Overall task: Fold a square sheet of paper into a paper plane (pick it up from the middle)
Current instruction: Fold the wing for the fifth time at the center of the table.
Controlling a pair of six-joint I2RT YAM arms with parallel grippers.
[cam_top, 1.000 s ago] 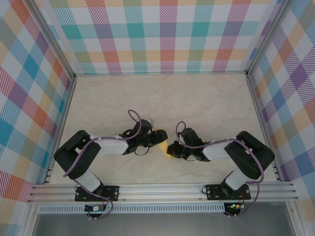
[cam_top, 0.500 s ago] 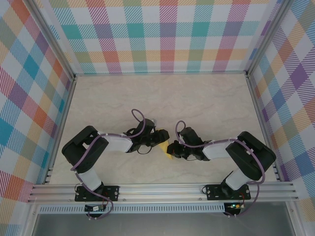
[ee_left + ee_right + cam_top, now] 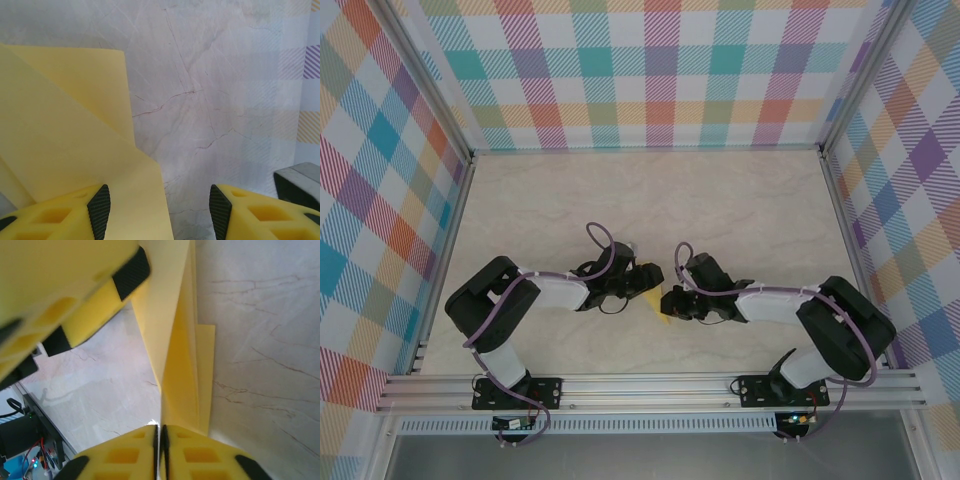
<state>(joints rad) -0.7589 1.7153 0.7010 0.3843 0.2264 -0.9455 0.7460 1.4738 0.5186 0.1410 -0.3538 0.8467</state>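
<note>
right hand (image 3: pixel 161 432) pinched tight on the folded square sheet of paper (image 3: pixel 180 365), at the near middle of the worktop (image 3: pixel 720 200); left hand (image 3: pixel 160 207) spread wide just beside it.

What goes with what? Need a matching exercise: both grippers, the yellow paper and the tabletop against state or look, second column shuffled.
Things:
1. left gripper
2. right gripper
3. sheet of paper
4. table

State or look:
A. pale, marbled with thin veins
B. fingers wide apart
C. bright yellow, folded in layers
D. fingers closed on the paper

Pairs: 1-B; 2-D; 3-C; 4-A
</note>
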